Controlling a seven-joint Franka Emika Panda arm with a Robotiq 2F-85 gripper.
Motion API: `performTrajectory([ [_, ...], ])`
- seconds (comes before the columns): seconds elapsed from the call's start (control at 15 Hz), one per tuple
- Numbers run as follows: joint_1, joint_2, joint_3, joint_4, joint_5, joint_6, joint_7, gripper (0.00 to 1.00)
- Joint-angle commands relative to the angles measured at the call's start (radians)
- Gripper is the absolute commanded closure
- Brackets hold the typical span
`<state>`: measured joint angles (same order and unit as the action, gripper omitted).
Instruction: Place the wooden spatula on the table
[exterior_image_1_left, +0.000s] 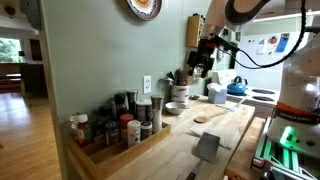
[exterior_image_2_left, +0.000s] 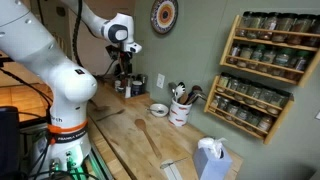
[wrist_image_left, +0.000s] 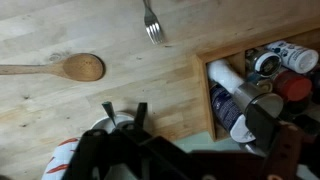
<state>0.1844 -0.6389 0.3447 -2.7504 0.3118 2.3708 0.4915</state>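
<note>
The table (exterior_image_1_left: 178, 152) is a pale butcher-block countertop, seen in both exterior views (exterior_image_2_left: 122, 150) and the wrist view (wrist_image_left: 60, 25). A white utensil crock (exterior_image_2_left: 180, 110) with red markings holds several utensils; it also shows in an exterior view (exterior_image_1_left: 178, 92). I cannot pick out the slim wooden spatula among them. My gripper (exterior_image_1_left: 204, 62) hangs above the counter, between the crock (exterior_image_2_left: 124, 72) and the tray of spice jars. In the wrist view its two dark fingers (wrist_image_left: 124, 108) stand apart and hold nothing.
A wooden spoon with a rounded head (wrist_image_left: 70, 68) lies on the counter (exterior_image_2_left: 143, 130). A fork (wrist_image_left: 152, 25), a grey metal scraper (exterior_image_1_left: 207, 147), a small bowl (exterior_image_2_left: 158, 109), a blue kettle (exterior_image_1_left: 237, 87) and a spice rack (exterior_image_1_left: 115, 135) are near. Wall racks (exterior_image_2_left: 262, 45) hang above.
</note>
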Motion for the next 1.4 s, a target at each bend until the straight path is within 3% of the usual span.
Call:
performTrajectory([
  [0.0,0.01,0.002,-0.011,-0.002,-0.01,-0.002,0.007,0.0],
  [0.67,-0.002,0.008,-0.022,0.013,-0.014,-0.009,0.006,0.0],
  [1.0,-0.06,0.008,-0.198,0.091,0.005,-0.048,-0.107,0.0],
  [1.33,-0.172,0.037,-0.359,0.2,0.054,-0.147,-0.08,0.0],
])
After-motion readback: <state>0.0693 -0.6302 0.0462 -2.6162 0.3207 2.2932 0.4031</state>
